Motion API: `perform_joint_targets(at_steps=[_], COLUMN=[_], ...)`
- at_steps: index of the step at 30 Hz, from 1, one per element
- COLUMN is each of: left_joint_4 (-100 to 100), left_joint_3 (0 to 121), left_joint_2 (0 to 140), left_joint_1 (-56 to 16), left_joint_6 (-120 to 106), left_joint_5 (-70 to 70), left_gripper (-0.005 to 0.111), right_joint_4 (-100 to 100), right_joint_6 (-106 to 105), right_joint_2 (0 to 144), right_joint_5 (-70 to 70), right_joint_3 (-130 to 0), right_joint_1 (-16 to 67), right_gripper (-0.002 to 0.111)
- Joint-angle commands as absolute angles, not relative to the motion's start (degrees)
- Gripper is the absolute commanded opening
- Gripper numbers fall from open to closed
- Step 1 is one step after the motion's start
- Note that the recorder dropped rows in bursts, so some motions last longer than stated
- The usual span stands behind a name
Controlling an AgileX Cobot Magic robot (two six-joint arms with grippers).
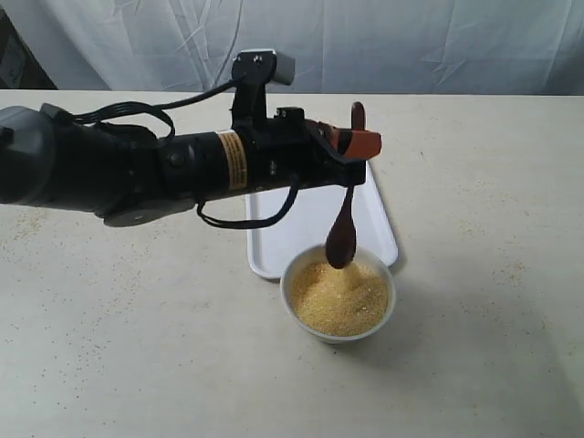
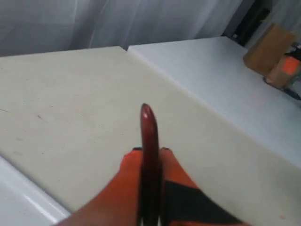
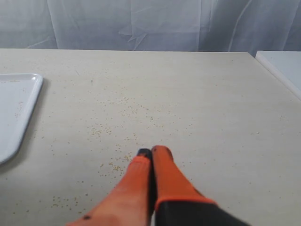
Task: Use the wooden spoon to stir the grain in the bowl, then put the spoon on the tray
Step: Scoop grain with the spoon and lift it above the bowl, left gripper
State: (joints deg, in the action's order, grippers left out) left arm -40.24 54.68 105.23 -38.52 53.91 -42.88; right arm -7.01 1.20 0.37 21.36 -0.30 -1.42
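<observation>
While the left gripper (image 1: pixel 360 144) clamps the spoon (image 1: pixel 342 239) upright, its scoop hangs at the bowl (image 1: pixel 290 308).
Exterior view: the arm reaches in from 9 o'clock, and the scoop points down at the 12 o'clock edge of the grain (image 1: pixel 342 301); contact cannot be told. The tray (image 1: pixel 310 228) lies just beside the bowl at its 12 o'clock. Left wrist view: orange fingers (image 2: pixel 127 179) pinch the dark handle between them. Right wrist view: the right gripper (image 3: pixel 151 153) holds nothing, jaws pressed together above the table (image 3: pixel 197 94), with spilled grains (image 3: pixel 101 129) near it.
</observation>
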Motion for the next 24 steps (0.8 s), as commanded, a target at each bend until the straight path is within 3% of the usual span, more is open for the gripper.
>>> perform_joint_targets(at_steps=[1, 12, 24], left_joint_4=[-38.7, -49.0, -44.1], left_joint_3=[54.8, 54.8, 54.8], left_joint_2=[106.5, 110.5, 105.2], left_joint_1=[-38.3, -38.9, -38.9], left_joint_6=[52.0, 63.6, 53.7], left_joint_5=[-38.5, -46.9, -39.0], left_gripper=[0.000, 0.000, 0.000], right_joint_4=[-7.1, -7.1, -7.1], right_joint_6=[1.2, 1.2, 1.2], right_joint_2=[0.0, 0.0, 0.0], right_joint_5=[20.8, 20.9, 20.8], right_joint_3=[0.0, 0.0, 0.0], right_joint_1=[-1.7, -1.7, -1.7], right_gripper=[0.000, 0.000, 0.000])
